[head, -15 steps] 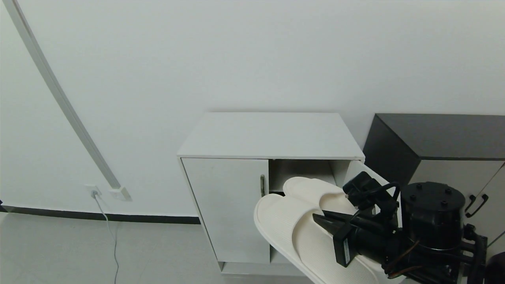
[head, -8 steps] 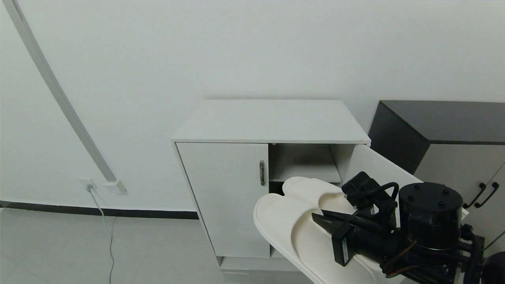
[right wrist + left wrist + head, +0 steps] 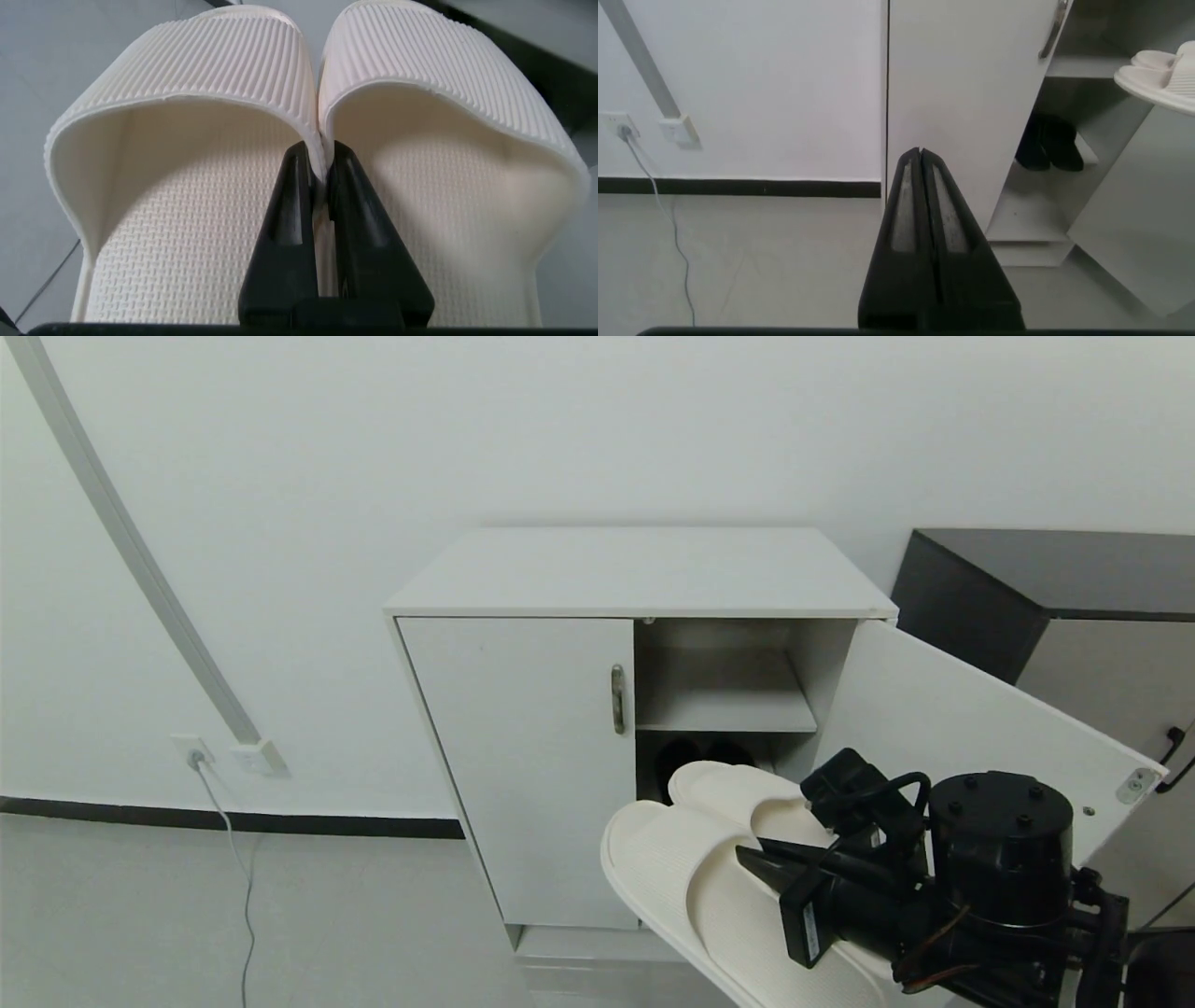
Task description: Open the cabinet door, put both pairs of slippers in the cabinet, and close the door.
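- While the right gripper (image 3: 758,861) hangs in front of the white cabinet (image 3: 635,574), its two black fingers (image 3: 285,215) are clamped tight on the cream slippers (image 3: 691,887), pinching the pair where the inner edges touch.
- And look at that pair: side by side, rounded toes towards the cabinet. They are backless slip-ons with fine ribs across the upper band, a pebbled footbed and thick pale soles.
- They are up in the air, just before the open right half of the cabinet and outside it.
- The right door (image 3: 971,728) stands swung wide. The left door (image 3: 523,756) is shut, its slim metal handle (image 3: 617,698) upright at the inner edge.
- Inside, a shelf (image 3: 728,714) splits the space, and below it a dark pair of slippers (image 3: 1050,142) sits in the lower compartment.
- The left gripper (image 3: 920,157) sits low, facing the cabinet's left side, fingers pressed flat together with nothing between them.
- A black-topped cabinet (image 3: 1046,579) stands just to the right. On the wall to the left, a wall socket (image 3: 191,751) drops a cable (image 3: 245,868) to the floor.
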Available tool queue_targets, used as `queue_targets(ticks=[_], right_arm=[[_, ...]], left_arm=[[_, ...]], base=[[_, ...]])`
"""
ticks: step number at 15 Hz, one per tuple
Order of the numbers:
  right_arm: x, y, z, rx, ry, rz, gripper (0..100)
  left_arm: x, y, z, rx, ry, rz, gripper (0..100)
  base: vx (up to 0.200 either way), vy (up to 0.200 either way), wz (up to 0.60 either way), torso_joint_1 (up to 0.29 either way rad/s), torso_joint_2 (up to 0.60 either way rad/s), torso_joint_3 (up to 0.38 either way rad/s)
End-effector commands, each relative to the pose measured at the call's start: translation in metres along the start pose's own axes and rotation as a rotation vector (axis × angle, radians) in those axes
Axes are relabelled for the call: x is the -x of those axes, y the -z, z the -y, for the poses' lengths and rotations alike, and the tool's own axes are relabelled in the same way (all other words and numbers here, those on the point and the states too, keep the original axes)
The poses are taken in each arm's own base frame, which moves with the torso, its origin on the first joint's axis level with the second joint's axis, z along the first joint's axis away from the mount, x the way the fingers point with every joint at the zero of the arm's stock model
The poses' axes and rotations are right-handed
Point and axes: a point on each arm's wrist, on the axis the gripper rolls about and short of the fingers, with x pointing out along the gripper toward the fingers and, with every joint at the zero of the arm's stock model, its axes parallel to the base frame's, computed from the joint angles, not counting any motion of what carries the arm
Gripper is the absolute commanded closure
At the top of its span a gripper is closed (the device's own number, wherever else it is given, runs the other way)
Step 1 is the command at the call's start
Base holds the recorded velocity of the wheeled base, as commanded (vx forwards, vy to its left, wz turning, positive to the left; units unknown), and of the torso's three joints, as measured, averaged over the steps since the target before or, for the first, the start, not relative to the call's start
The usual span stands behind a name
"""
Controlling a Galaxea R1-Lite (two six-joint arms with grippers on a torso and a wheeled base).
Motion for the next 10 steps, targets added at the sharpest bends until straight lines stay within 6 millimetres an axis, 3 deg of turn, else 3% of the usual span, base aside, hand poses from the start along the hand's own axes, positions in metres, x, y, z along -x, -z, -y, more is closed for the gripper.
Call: queue_targets(ticks=[1, 10], right_arm=[[-0.0013, 0.0013, 0.0002, 0.0, 0.001, -0.007, 100], [-0.0034, 0.0048, 0.0006, 0.0, 0.02, -0.02, 100]], left_arm=[[-0.0001, 0.0, 0.0, -0.01, 0.001, -0.001, 100], [-0.0001, 0.0, 0.0001, -0.01, 0.003, -0.001, 100]], base=[[0.0, 0.0, 0.0, -0.173, 0.49, 0.32], [0.0, 0.0, 0.0, -0.137, 0.47, 0.331]])
